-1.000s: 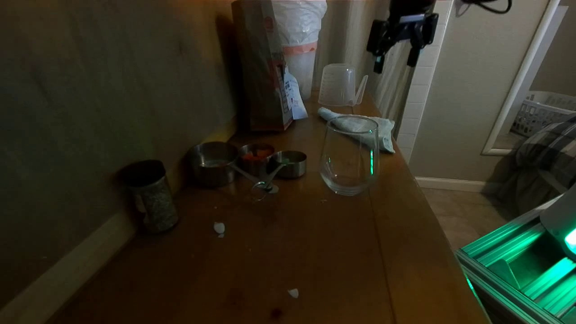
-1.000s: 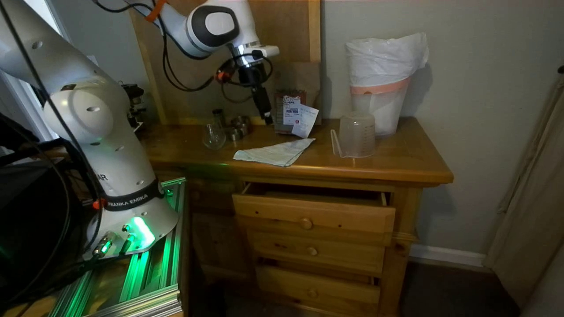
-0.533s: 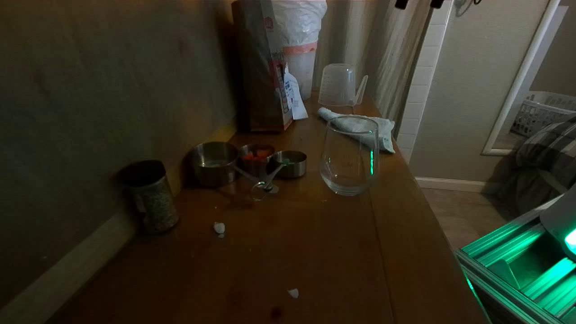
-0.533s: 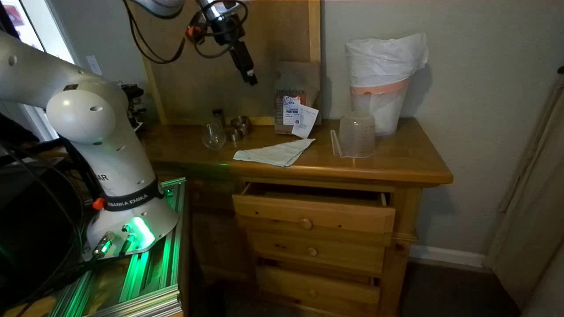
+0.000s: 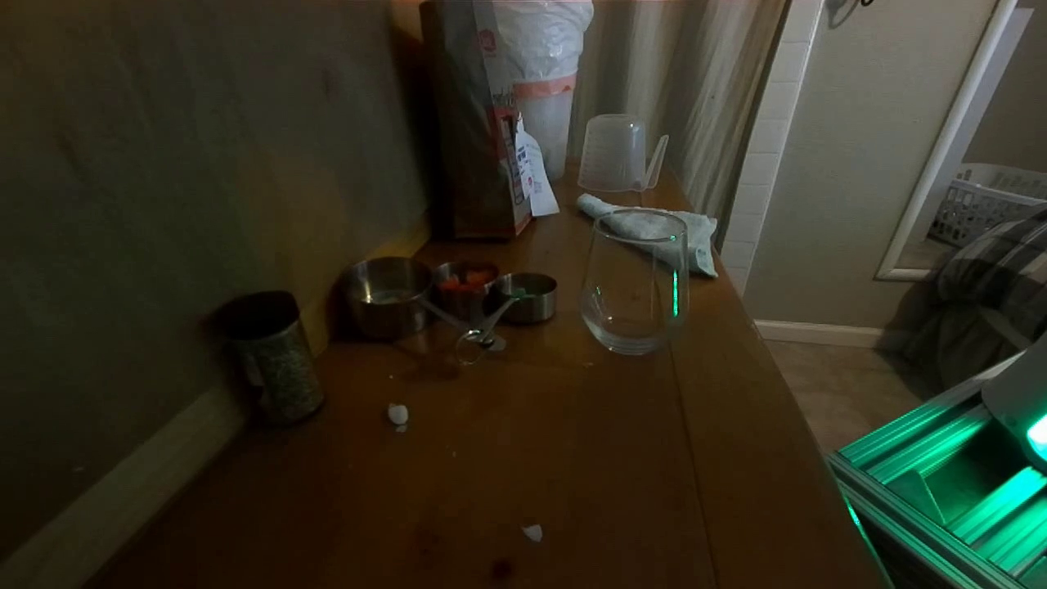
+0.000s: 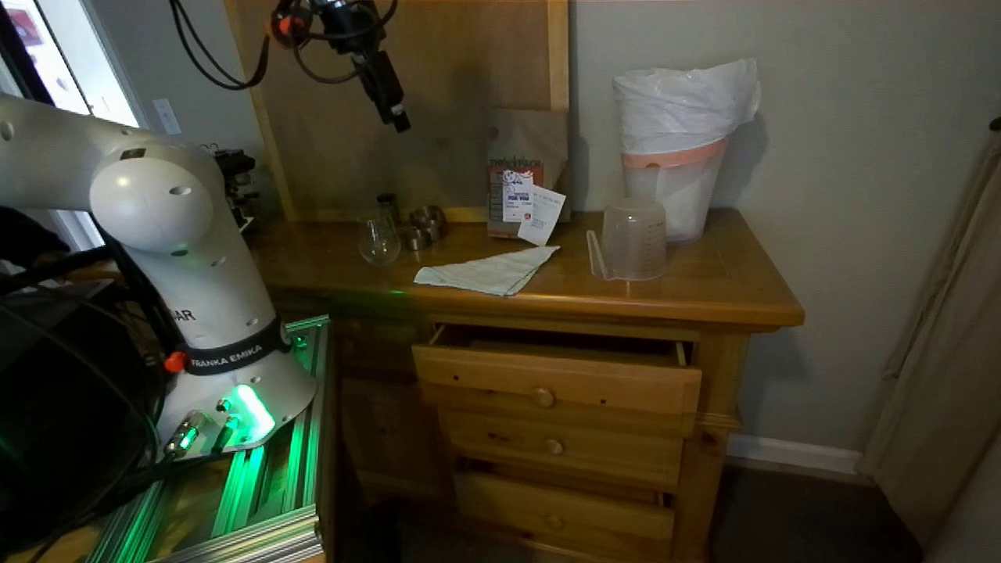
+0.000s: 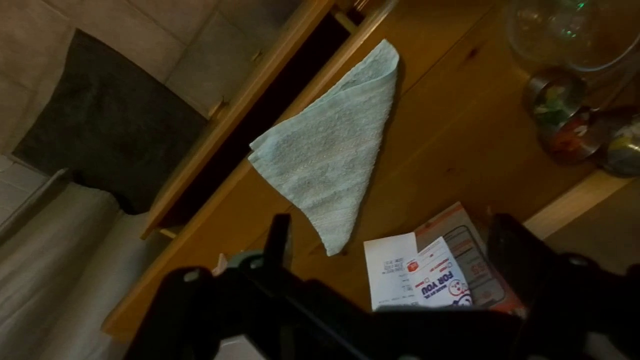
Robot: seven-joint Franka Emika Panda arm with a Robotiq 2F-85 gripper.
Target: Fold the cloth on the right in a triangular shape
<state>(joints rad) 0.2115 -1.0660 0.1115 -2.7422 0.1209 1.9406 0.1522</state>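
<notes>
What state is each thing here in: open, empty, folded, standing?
Cloth: folded into a rough triangle
Pincer: open, holding nothing
Top drawer: pulled partly open
Lower drawers: hard to tell if fully shut
Glass: upright, looks empty
Jug: upside down
Cups: upright, something in each
Jar: upright, too dark to see whether closed
Bin: upright, lined
Paper bag: standing upright
Light: glowing green

The arm (image 6: 152, 207) was white and rounded, with a black band (image 6: 235, 358) lettered FRANKA EMIKA in white above its green-lit base (image 6: 242, 395). Black cables (image 6: 242, 84) looped beside an orange-red part (image 6: 289, 27); the black gripper (image 7: 391, 221) bore silvery screws (image 7: 191, 275).
</notes>
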